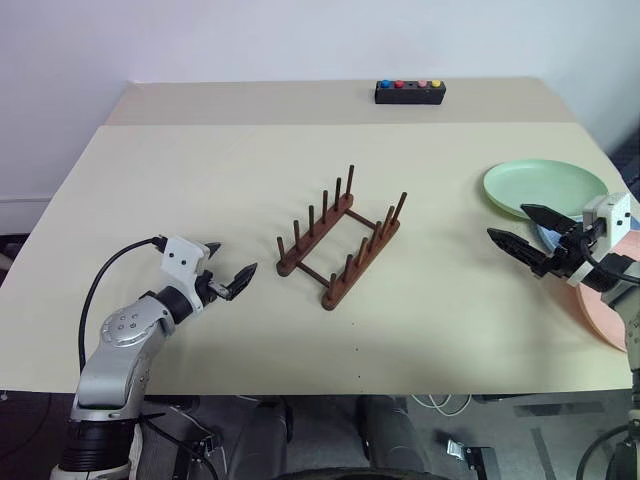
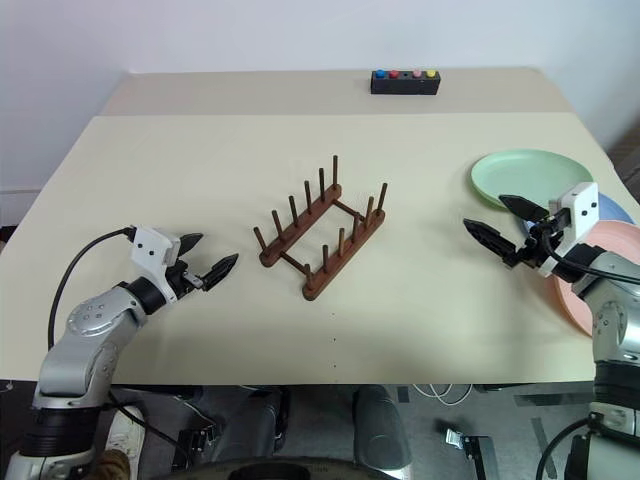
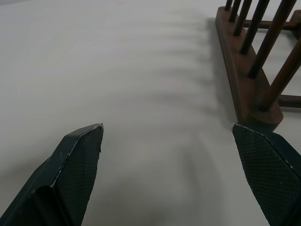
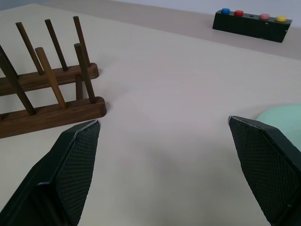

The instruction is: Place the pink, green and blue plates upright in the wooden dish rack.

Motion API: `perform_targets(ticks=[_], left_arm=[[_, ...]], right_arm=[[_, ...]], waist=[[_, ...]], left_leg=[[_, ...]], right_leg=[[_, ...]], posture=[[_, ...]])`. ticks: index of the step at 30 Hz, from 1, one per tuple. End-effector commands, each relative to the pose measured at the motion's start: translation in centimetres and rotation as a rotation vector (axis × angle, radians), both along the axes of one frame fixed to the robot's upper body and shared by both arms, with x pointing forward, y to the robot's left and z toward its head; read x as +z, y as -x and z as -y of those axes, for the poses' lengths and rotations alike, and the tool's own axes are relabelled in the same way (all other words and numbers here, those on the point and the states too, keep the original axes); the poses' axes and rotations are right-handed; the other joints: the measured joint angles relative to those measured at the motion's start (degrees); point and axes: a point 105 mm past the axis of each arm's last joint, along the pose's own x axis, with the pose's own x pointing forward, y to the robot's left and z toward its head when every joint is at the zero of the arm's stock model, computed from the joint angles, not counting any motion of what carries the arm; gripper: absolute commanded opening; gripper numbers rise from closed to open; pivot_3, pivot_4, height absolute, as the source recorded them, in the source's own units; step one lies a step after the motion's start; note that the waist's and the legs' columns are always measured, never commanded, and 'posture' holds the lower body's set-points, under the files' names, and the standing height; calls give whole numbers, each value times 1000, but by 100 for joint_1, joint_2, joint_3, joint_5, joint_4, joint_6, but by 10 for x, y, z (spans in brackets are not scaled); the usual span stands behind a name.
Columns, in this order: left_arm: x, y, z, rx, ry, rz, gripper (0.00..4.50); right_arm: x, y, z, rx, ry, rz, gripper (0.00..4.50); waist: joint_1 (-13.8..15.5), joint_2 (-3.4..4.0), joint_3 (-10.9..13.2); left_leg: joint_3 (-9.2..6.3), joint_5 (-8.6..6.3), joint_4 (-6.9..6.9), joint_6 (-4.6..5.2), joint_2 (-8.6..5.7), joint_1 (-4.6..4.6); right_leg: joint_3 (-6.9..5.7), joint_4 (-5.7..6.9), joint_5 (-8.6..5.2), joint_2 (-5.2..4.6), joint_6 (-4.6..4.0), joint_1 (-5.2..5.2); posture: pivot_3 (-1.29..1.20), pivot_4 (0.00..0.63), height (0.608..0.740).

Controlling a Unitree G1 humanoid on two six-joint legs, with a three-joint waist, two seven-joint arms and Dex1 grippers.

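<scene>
Grippers first, nearest the robot: the left gripper [image 2: 205,257] hangs over the near-left part of the table [image 1: 200,180] with its black fingers [image 3: 77,157] spread wide apart, nothing between them, nothing touched, tips aimed right toward the rack. Across on the right, the right gripper [image 2: 505,222] is just as wide, fingers [image 4: 70,162] splayed and empty, pointing left over bare tabletop right beside the plates. Middle of the table now: the wooden dish rack [image 1: 340,240] sits at an angle, two dark rails joined by thin rods, rows of upright pegs, every slot free. It lies between the two grippers, closer to the left one and well apart from the right. Over at the right edge, the plates are gathered flat in an overlapping cluster: the pink plate [image 2: 610,275] nearest, partly over the table edge, the blue plate [image 2: 612,210] showing as a sliver behind the right wrist, and the green plate [image 2: 530,175] farthest, lying flat just past the right fingertips. Far back, near the far edge, a small black box [image 2: 405,81] with coloured buttons sits alone.
</scene>
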Motion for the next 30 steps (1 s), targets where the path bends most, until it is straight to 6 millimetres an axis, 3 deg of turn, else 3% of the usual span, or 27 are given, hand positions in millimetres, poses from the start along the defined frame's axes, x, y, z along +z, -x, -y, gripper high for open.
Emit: perform_targets(ticks=[1,17,25,30], left_arm=[[12,0,-1,12,-2,53,4500],[9,9,2,11,19,43,4500],[6,29,14,-141,57,-40,4500],[-8,33,15,-208,-24,-120,4500]], right_arm=[[13,-4,-1,11,19,49,4422],[14,-7,-6,42,39,40,4422],[10,-4,-9,44,34,36,4422],[-1,5,-16,54,29,14,4422]], waist=[[0,0,0],[4,0,0],[-1,0,0],[9,0,0]], left_leg=[[0,0,0,0,0,0],[0,0,3,0,0,0],[0,0,0,0,0,0],[1,0,1,0,1,0]], right_leg=[[0,0,0,0,0,0],[0,0,0,0,0,2],[0,0,-1,0,-1,0],[0,0,-2,0,-4,0]], posture=[[0,150,734],[0,150,734],[0,150,734],[0,150,734]])
